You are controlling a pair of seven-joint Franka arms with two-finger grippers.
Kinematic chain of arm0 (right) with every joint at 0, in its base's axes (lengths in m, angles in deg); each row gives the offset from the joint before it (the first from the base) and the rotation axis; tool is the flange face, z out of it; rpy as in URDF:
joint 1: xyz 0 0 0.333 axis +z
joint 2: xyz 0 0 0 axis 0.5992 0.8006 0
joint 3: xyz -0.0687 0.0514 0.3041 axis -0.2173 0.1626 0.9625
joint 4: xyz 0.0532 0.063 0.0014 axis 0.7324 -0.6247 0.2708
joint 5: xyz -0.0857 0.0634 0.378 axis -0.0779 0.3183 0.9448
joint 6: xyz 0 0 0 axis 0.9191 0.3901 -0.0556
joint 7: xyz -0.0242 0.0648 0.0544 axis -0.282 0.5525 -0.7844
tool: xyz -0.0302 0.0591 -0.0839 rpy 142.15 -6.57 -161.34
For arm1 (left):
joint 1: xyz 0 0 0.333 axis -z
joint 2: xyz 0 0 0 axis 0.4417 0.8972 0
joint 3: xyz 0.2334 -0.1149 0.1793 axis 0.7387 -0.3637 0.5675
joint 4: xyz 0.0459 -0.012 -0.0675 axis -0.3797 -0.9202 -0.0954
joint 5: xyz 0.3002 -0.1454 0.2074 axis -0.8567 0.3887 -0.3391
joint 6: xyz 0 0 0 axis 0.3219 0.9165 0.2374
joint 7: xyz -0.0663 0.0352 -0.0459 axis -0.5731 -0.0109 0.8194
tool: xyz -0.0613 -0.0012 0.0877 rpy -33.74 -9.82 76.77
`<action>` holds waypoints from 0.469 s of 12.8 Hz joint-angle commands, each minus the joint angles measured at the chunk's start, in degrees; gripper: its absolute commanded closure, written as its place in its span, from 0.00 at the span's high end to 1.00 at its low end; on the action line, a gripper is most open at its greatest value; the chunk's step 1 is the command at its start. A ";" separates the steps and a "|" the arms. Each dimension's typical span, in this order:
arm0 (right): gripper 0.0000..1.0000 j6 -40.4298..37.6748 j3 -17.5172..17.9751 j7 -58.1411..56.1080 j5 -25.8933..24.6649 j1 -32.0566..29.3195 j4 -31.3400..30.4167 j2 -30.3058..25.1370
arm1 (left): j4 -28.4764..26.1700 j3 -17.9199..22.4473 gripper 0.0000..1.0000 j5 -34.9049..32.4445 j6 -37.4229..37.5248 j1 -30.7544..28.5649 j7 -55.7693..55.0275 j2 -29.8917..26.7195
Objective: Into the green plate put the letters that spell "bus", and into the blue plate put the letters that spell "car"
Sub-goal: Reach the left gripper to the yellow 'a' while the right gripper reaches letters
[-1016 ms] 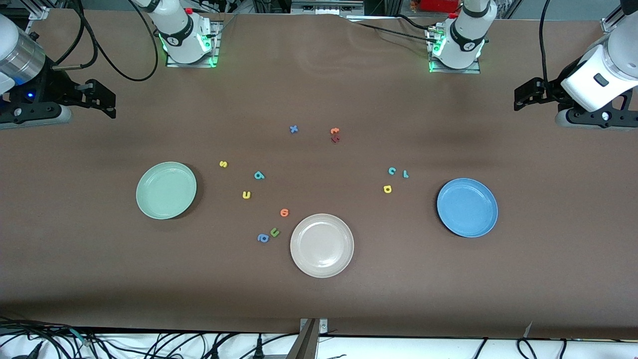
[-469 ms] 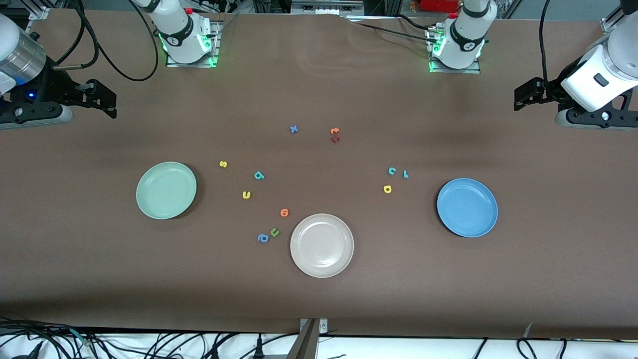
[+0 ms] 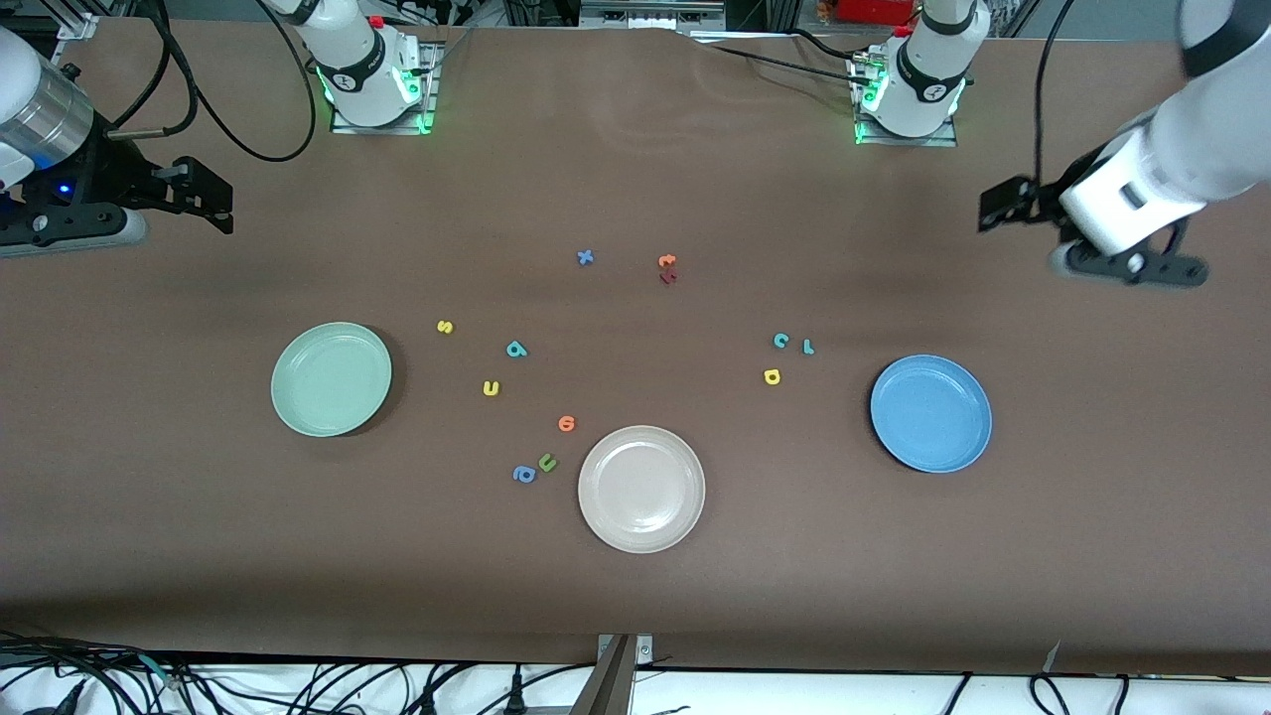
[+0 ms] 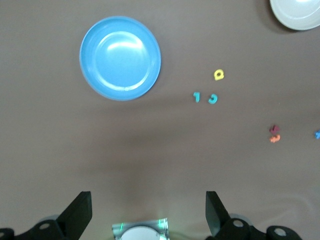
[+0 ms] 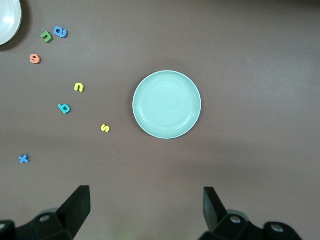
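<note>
Since nothing has been picked yet, we read this as the start: all three plates sit bare and every letter lies flat on the table.

View-left first: right gripper (image 3: 213, 204) waits over the right arm's end of the table, jaws spread wide, holding nothing. The green plate (image 3: 331, 378) holds nothing. Its letters lie scattered beside it toward mid-table: yellow s (image 3: 445, 327), teal b (image 3: 515, 349), yellow u (image 3: 491, 388). They're grouped on that plate's side, so we judge the right arm takes "bus".

Distractors nearer the front camera: orange letter (image 3: 567, 423), olive u (image 3: 547, 462), blue a (image 3: 523, 475), all near the beige plate (image 3: 641, 489), which is empty too. Blue x (image 3: 585, 257) and an orange-and-maroon pair (image 3: 667, 268) lie nearer the bases.

Teal c (image 3: 780, 341) and teal r (image 3: 807, 347) sit just apart, with yellow a (image 3: 772, 376) nearer the camera. The blue plate (image 3: 930, 413) beside them is empty.

Left gripper (image 3: 1003, 204) is in the air over the table's left-arm end, fingers released and empty.
</note>
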 commanded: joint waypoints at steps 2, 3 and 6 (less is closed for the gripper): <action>1.00 -0.91 0.00 -0.54 0.59 -0.01 0.70 0.11 | 1.17 -0.22 1.00 1.13 -9.48 5.18 0.75 8.66; 1.00 -0.91 0.00 -0.54 0.59 -0.02 0.70 0.11 | 1.17 -0.22 1.00 1.04 -12.46 6.76 0.66 11.21; 1.00 -0.83 0.00 -0.36 0.50 -0.01 -0.26 0.02 | 1.08 -0.48 1.00 1.22 -21.52 9.23 0.49 18.25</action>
